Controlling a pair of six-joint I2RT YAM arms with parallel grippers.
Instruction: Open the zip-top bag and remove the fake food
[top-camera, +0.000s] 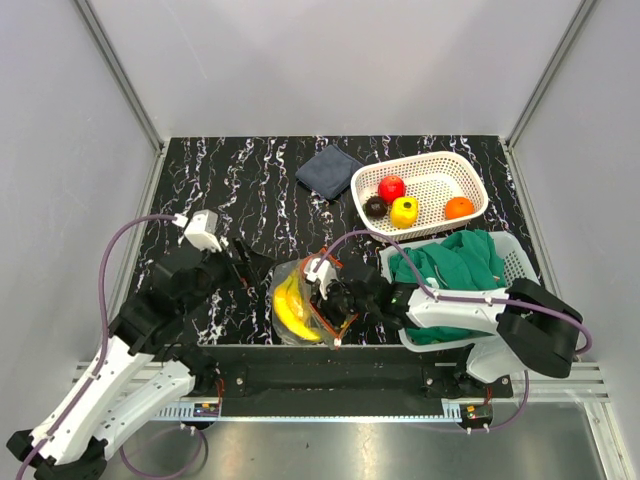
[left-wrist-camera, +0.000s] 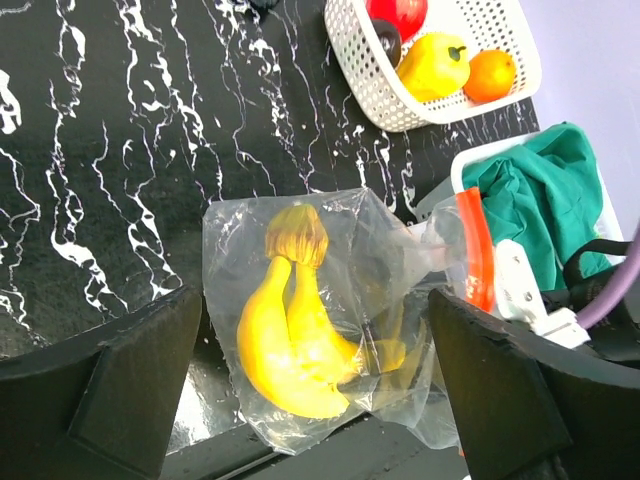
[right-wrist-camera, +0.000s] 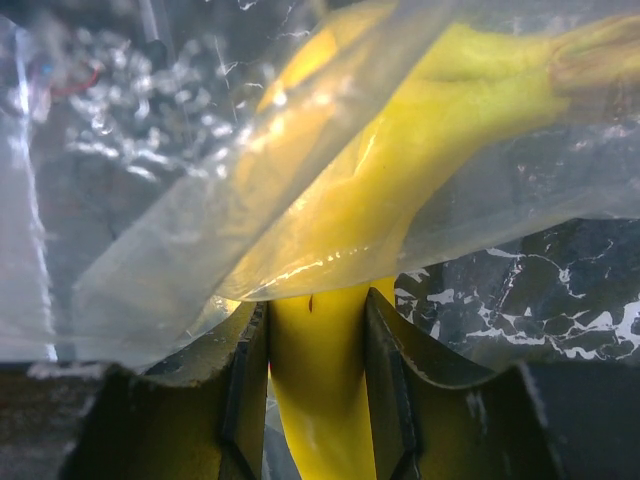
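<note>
Your right gripper (right-wrist-camera: 316, 375) has its fingers pinched narrowly on the tip of the bananas (left-wrist-camera: 285, 345), reaching into the zip-top bag (left-wrist-camera: 235, 240) from its 3 o'clock side by the red zip strip (left-wrist-camera: 478, 250), presumably to draw them out. Your left gripper (left-wrist-camera: 312, 395) hangs spread wide over the bag at the table's 6 o'clock, likely ready to pin it; other fake food (top-camera: 404, 211) sits in the white basket (top-camera: 432, 160) at 1 o'clock. No writing is readable.

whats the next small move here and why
Probably draw the right gripper back, away from the zip-top bag: it is shut on the bananas, the only fake food not in the white basket, while the left gripper stands open above.
</note>
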